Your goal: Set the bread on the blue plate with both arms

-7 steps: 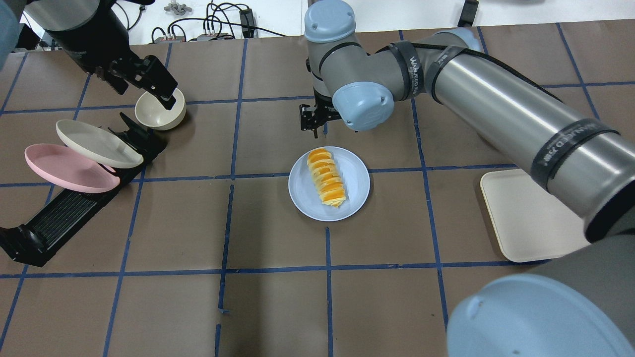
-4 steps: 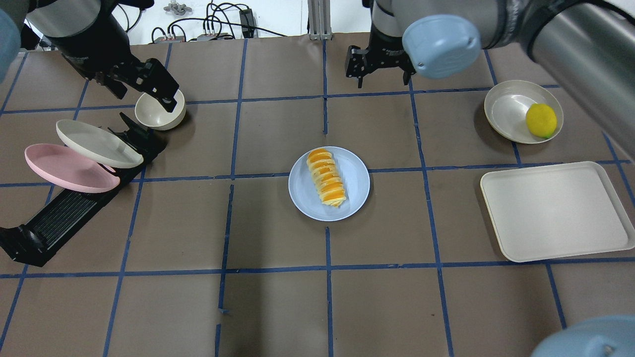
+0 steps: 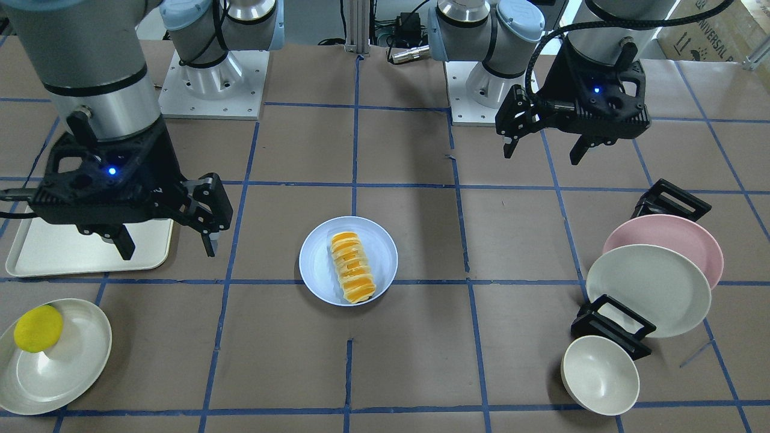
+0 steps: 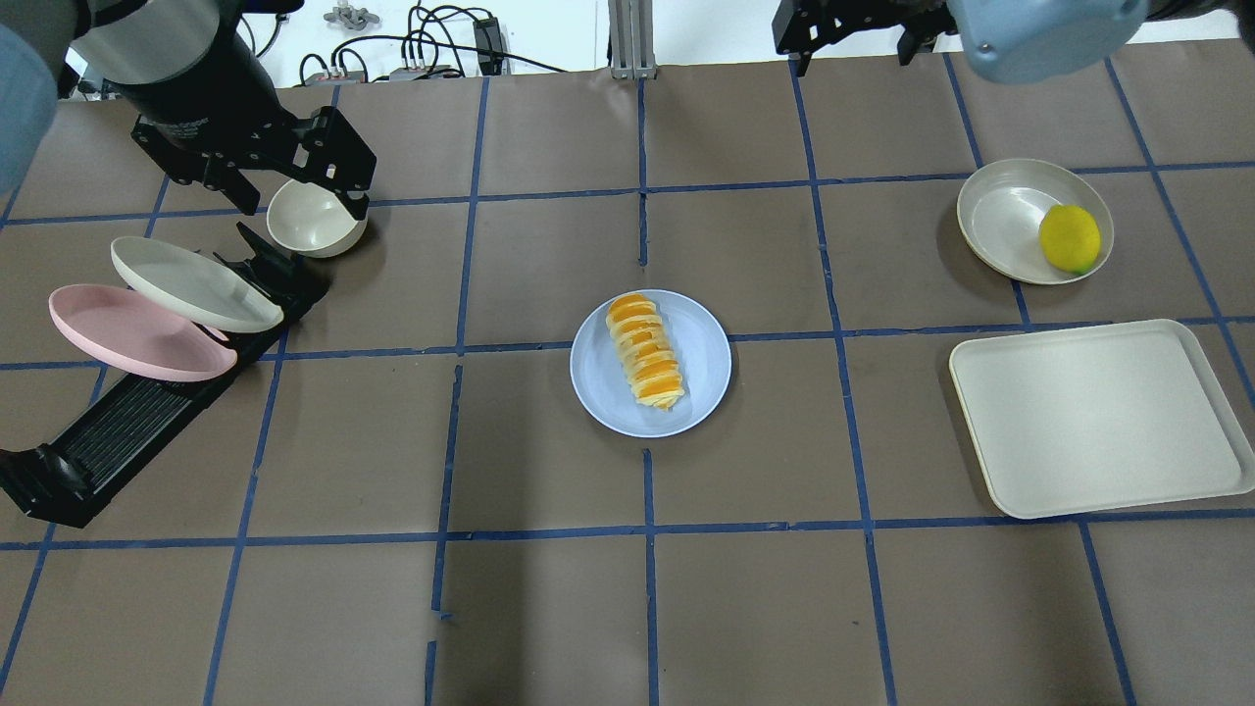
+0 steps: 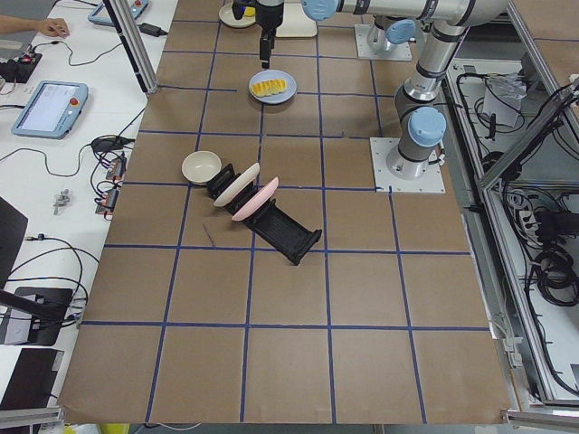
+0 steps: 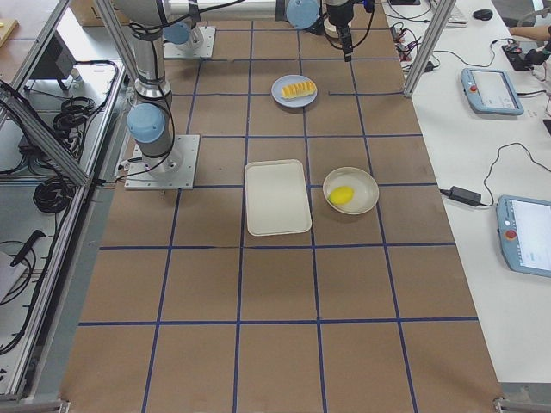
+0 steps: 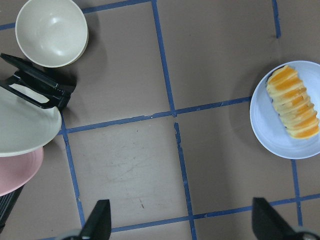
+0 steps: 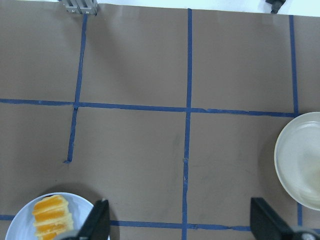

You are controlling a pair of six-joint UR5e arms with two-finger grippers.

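The bread (image 4: 645,351), a twisted roll striped orange and cream, lies on the pale blue plate (image 4: 702,365) at the table's middle; both also show in the front view, bread (image 3: 351,266) on plate (image 3: 316,260). My left gripper (image 4: 299,201) is open and empty, held high over the bare table, well left of the plate; it also shows in the front view (image 3: 542,153). My right gripper (image 4: 851,49) is open and empty at the far table edge; in the front view (image 3: 168,251) it hangs beside the tray. The left wrist view shows the bread (image 7: 293,102) at its right.
A black rack (image 4: 118,431) at the left holds a pink plate (image 4: 127,333) and a cream plate (image 4: 186,284). A cream bowl (image 4: 304,230) stands beside it. At the right are a cream plate (image 4: 1005,221) with a yellow ball (image 4: 1069,238) and a cream tray (image 4: 1098,417).
My right arm has pulled away from just beyond the blue plate to the far table edge, uncovering the tray and yellow ball. My left gripper has turned a little. The bread has not moved.
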